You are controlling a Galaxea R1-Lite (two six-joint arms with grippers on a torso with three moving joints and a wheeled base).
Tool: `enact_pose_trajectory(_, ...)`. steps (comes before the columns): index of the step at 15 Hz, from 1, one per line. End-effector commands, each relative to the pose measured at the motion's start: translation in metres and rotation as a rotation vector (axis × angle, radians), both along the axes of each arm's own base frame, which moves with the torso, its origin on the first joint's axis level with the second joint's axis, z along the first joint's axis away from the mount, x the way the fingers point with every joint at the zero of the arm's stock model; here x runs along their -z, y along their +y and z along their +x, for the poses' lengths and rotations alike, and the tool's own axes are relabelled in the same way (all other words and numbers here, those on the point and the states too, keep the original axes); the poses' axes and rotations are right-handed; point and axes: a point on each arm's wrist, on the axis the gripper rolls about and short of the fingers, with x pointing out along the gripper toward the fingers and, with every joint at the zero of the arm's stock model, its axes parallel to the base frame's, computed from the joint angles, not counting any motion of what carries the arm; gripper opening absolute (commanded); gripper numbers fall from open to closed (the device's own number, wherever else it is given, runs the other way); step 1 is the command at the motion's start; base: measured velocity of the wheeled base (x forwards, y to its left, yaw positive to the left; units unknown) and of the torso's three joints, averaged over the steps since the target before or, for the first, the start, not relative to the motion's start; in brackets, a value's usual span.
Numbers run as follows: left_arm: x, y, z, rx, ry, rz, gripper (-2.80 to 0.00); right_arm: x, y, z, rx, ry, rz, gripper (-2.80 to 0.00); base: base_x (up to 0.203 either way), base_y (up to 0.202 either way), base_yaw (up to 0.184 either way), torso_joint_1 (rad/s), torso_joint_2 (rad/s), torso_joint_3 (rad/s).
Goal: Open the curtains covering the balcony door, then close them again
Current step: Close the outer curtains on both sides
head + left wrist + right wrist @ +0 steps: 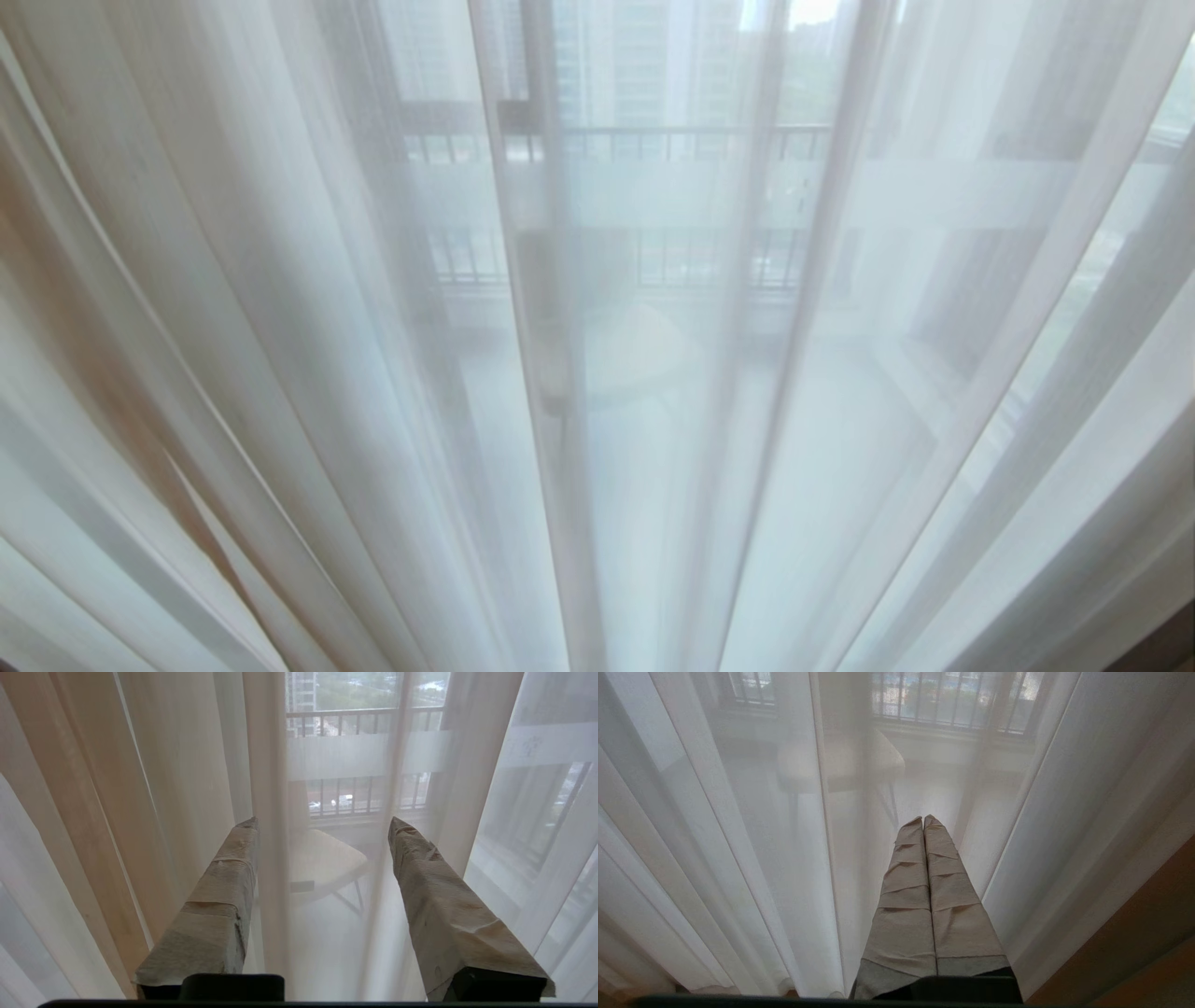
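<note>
Two claws face sheer curtains point(280, 327) veiling the balcony door point(345, 756): left claw point(322, 823) parted, right claw point(923, 820) closed.

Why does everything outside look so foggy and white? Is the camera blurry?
Not blur: in the head view the sheer curtain hangs before the lens and daylight glows through it, washing out the railing. In the left wrist view the open left gripper looks sharp, and the chair behind the sheer is hazy. In the right wrist view the shut right gripper is crisp too.

High-rise home; curtains point(280, 373), balcony door point(355, 751)
</note>
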Motion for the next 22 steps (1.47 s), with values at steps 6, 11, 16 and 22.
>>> enact_pose_trajectory(6, 0.023, -0.001, 0.005, -0.025, 0.073, 0.01, -2.8, 0.0, 0.0, 0.0, 0.001, 0.0, -0.001, -2.8, 0.0, 0.0, 0.0, 0.0, 0.0, 0.0)
enact_pose_trajectory(11, 0.063, 0.004, 0.012, -0.216, 0.2, 0.018, -2.8, 0.0, 0.0, 0.0, 0.001, -0.001, -0.001, -2.8, 0.0, 0.0, 0.0, 0.0, 0.0, 0.0)
enact_pose_trajectory(16, 0.123, 0.008, -0.014, -0.327, 0.242, 0.013, -2.8, 0.0, 0.0, 0.0, 0.001, 0.0, -0.001, -2.8, 0.0, 0.0, 0.0, 0.0, 0.0, 0.0)
enact_pose_trajectory(22, 0.181, 0.006, -0.037, -0.283, 0.249, 0.019, -2.8, 0.0, 0.0, 0.0, 0.001, 0.0, -0.001, -2.8, 0.0, 0.0, 0.0, 0.0, 0.0, 0.0)
